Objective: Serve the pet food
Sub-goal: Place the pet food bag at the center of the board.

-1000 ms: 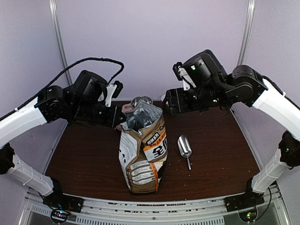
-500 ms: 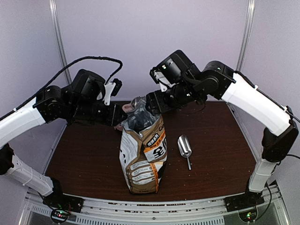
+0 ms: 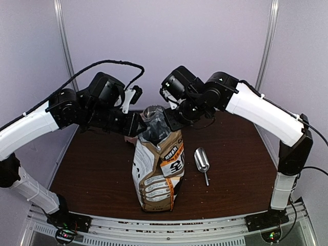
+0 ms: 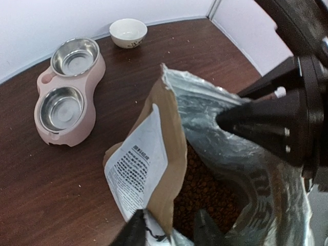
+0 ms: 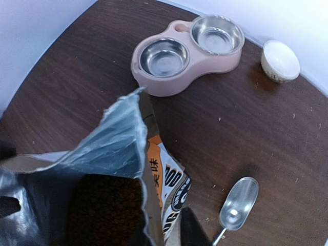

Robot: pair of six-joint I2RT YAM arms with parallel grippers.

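Right gripper [image 3: 173, 119] reached bag [image 3: 156, 169] rim; left gripper [image 4: 169, 230] half-open.

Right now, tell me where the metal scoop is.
In the top view, the metal scoop lies on the brown table just right of the standing pet food bag, not touching it, handle toward the arm bases.

The brown table [image 3: 236, 169] carries an upright food bag [image 3: 156, 174], metal scoop [image 3: 202, 160], pink double-bowl feeder [image 5: 187, 54] and white bowl [image 5: 280, 61].
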